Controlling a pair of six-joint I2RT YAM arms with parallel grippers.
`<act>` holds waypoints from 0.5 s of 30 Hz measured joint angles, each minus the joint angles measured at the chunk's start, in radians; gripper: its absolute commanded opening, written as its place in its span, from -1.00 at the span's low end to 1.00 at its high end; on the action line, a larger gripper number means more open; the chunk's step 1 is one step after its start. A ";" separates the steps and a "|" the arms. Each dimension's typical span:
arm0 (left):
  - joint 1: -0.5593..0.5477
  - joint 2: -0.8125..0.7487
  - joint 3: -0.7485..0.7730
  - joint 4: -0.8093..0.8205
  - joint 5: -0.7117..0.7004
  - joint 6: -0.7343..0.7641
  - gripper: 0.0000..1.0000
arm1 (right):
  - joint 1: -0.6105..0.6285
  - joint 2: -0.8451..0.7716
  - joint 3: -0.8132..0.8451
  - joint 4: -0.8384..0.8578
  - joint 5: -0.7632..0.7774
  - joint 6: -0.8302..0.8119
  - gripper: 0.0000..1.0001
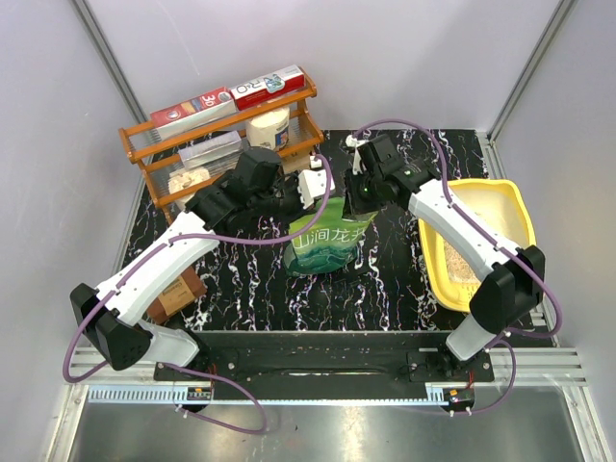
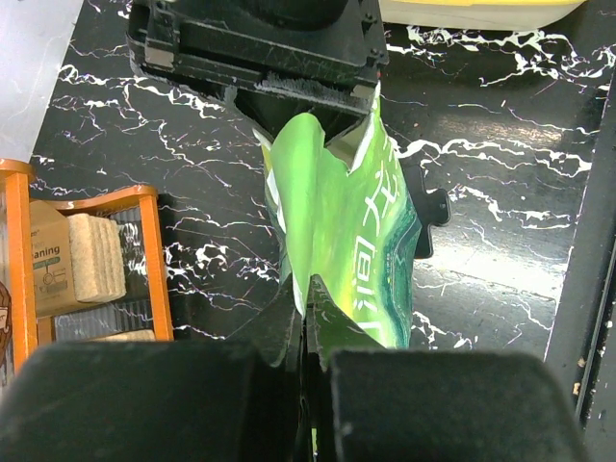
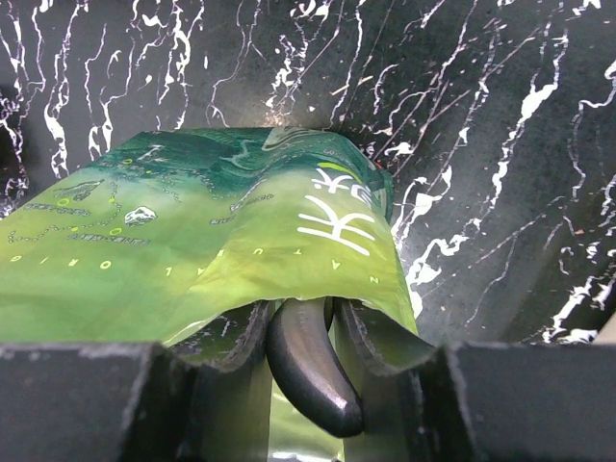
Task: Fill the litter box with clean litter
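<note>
A green pouch (image 1: 327,241) with white characters stands mid-table, its top held up between both arms. My left gripper (image 2: 310,310) is shut on the pouch's (image 2: 346,231) torn top edge, pinching the film. Opposite it, my right gripper (image 3: 303,318) is shut on a dark grey curved scoop handle (image 3: 313,375) that runs down under the pouch's (image 3: 192,231) lip; the scoop's bowl is hidden inside. The yellow litter box (image 1: 520,207) lies at the right, with pale clean litter (image 1: 460,262) spread over part of its floor. From above, the left gripper (image 1: 313,188) and right gripper (image 1: 361,197) meet over the pouch.
An orange wire rack (image 1: 159,164) with boxes and rolls stands at the back left, also close beside my left wrist (image 2: 144,260). A brown box (image 1: 178,289) lies by the left arm. White walls close in the back and sides.
</note>
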 measured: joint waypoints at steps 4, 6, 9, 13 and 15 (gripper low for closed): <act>0.000 0.000 0.000 0.000 0.000 -0.003 -1.00 | -0.002 0.000 -0.039 0.048 -0.039 0.013 -1.00; 0.000 0.000 0.000 0.000 -0.001 -0.003 -1.00 | -0.006 -0.001 -0.060 0.072 -0.062 0.017 -1.00; 0.000 0.000 0.000 0.000 -0.001 -0.002 -1.00 | -0.014 -0.001 -0.075 0.094 -0.089 0.016 -1.00; 0.000 0.000 0.000 0.000 -0.002 -0.002 -1.00 | -0.047 -0.001 -0.104 0.132 -0.182 0.021 -1.00; 0.000 0.001 0.000 0.002 -0.002 -0.001 -1.00 | -0.075 -0.001 -0.120 0.153 -0.252 0.039 -1.00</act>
